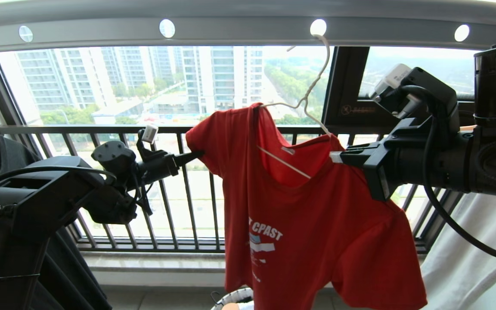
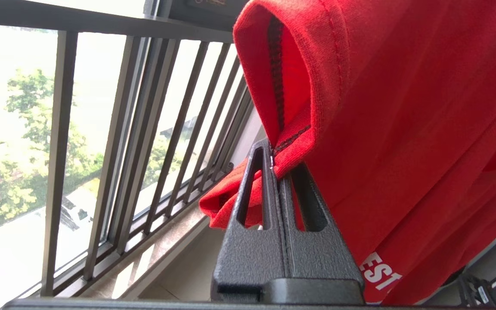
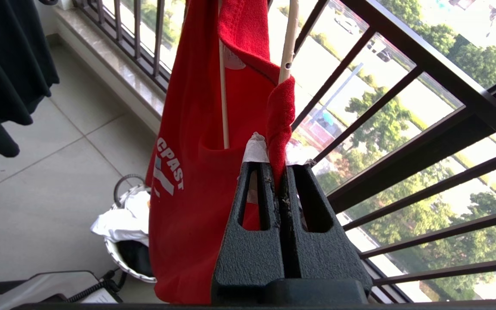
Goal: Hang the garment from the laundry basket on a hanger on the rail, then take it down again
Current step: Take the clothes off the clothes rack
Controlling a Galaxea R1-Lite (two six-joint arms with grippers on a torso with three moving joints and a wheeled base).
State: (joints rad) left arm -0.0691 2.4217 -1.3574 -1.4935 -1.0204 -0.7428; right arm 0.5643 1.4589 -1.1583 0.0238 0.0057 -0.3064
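Red T-shirt (image 1: pixel 299 224) hangs on cream wire hanger (image 1: pixel 306 97), hooked in grey rail (image 1: pixel 239 26) at 12 o'clock. Left gripper (image 1: pixel 198 153) clamped on sleeve hem at 9 o'clock, right gripper (image 1: pixel 338 157) clamped on shoulder fabric at 3 o'clock. Laundry basket (image 3: pixel 123 252) below at 6 o'clock.

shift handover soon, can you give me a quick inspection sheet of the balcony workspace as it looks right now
surface: tiled floor, pale.
job's things: red T-shirt partly on wire hanger, hooked in a hole of the rail; laundry basket below holds white cloth.
clutter: black garment hanging at the side.
grippers: left gripper shut on the sleeve hem; right gripper shut on the shirt's shoulder by the hanger end.
cables: black cable loops under right arm.
surroundings: balcony railing, buildings beyond.
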